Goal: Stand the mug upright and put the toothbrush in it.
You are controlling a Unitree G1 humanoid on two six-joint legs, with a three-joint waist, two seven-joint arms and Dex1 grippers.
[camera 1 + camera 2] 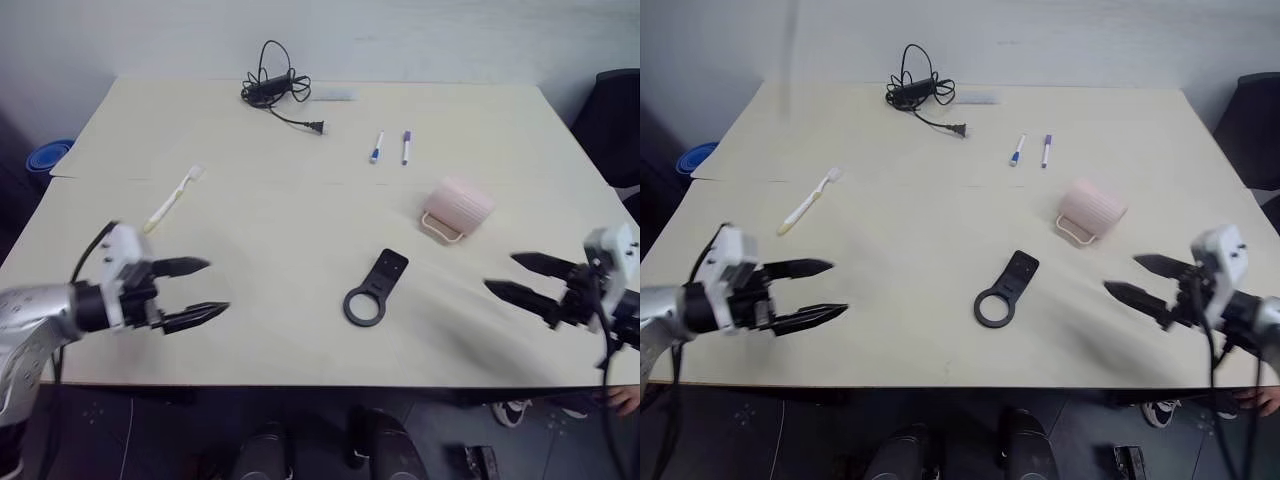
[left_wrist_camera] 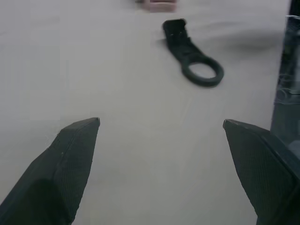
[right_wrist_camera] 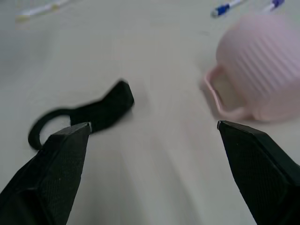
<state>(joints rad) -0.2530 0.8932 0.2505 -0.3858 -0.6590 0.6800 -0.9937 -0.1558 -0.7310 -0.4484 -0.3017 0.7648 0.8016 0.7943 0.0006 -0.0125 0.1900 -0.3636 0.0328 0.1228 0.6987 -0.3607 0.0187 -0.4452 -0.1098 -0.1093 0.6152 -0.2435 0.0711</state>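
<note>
Office or lab room: pale tabletop [image 1: 300,330] against a plain white wall, two marker pens [image 1: 390,147], a coiled black power cable [image 1: 272,88], a black chair [image 1: 612,125] beside it.

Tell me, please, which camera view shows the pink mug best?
The right wrist view: the mug appears large there, lying on its side on the table, with its ribbed wall and loop handle plain. The left and right eye views show it whole but small, near the black holder. The left wrist view catches only a pink sliver at the frame's edge.
</note>
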